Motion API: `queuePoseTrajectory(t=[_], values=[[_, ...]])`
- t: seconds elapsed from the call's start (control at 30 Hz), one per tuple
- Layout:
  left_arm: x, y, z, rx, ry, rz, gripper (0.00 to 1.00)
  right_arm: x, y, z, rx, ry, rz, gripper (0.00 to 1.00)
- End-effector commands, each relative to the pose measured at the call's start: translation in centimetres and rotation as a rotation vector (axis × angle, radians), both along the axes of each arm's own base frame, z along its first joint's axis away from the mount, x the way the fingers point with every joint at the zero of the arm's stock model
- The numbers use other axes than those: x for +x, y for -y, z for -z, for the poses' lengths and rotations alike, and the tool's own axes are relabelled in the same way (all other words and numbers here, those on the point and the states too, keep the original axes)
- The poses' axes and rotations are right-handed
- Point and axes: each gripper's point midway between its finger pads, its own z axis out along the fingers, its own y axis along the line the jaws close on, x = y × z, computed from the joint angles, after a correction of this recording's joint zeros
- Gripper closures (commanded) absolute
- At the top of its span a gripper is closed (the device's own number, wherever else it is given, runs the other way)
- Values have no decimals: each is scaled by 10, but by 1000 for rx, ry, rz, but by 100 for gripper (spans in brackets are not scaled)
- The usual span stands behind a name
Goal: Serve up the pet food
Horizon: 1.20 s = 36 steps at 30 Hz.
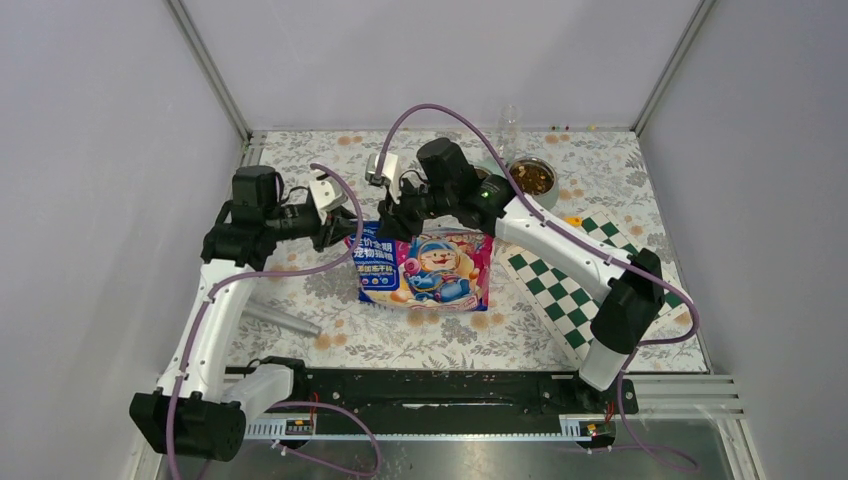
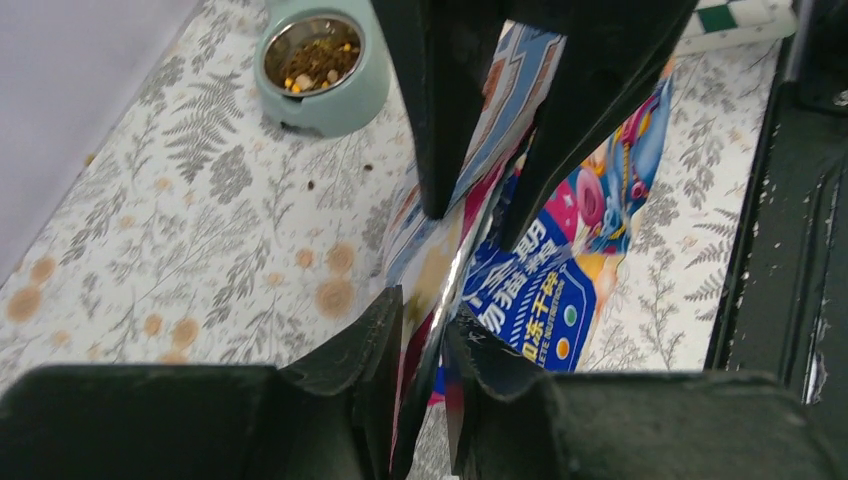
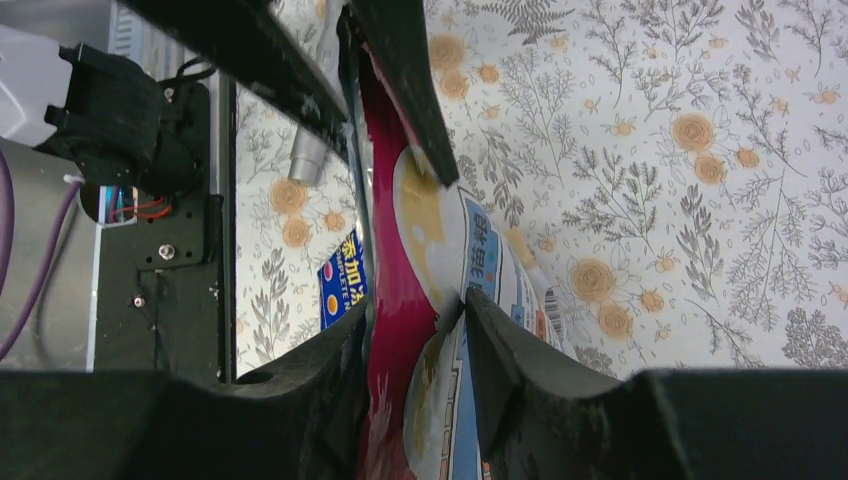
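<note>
The glossy blue, white and magenta bag (image 1: 428,268) stands on the table, its top edge held up between both arms. My left gripper (image 1: 345,231) is closing on the bag's top edge (image 2: 425,310). My right gripper (image 1: 392,222) is closing on the same edge a little to the right (image 3: 415,308). In each wrist view the other gripper's fingers reach around the bag's edge from the top of the frame. Brown and tan pet food (image 1: 531,178) lies in a mint bowl with a steel inside (image 2: 368,85) at the back right. A few pellets (image 2: 312,184) lie loose on the cloth.
A green and white checkered mat (image 1: 570,290) lies at the right, with a small orange thing (image 1: 572,220) at its far corner. A clear cup (image 1: 508,125) stands at the back. A grey metal cylinder (image 1: 282,318) lies at the front left on the flowered cloth (image 1: 330,290).
</note>
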Motion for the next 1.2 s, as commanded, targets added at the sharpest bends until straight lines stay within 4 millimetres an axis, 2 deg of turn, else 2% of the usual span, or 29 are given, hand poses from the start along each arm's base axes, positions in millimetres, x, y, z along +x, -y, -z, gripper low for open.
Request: queuePoseTrajectory(t=[0.0,0.17,0.23,0.3,0.43,0.67,0.73,0.9,1.0,1.17], values=[[-7,20,-26,-140,78,121,79,-4,-17,-35,136,45,-15,60],[-4,19,-12,-125,36,121,80,-5,-14,-36,126,80,-20,72],[-3,19,-9,-112,40,132,86,-5,-13,-35,117,96,-22,77],[-1,17,-7,-85,58,137,99,-5,-11,-35,103,117,-28,85],[3,8,-1,-8,126,112,100,-7,-1,-34,42,146,-33,93],[30,-29,-11,112,299,-140,100,-7,31,-37,-124,136,24,90],[29,-33,-11,109,302,-142,100,-4,43,-35,-192,139,60,90],[30,-37,-4,116,262,-139,100,-11,71,-31,-330,116,71,91],[32,-38,-7,107,261,-141,100,-12,86,-31,-389,124,89,89],[32,-40,-8,104,260,-144,100,-11,114,-28,-479,176,119,95]])
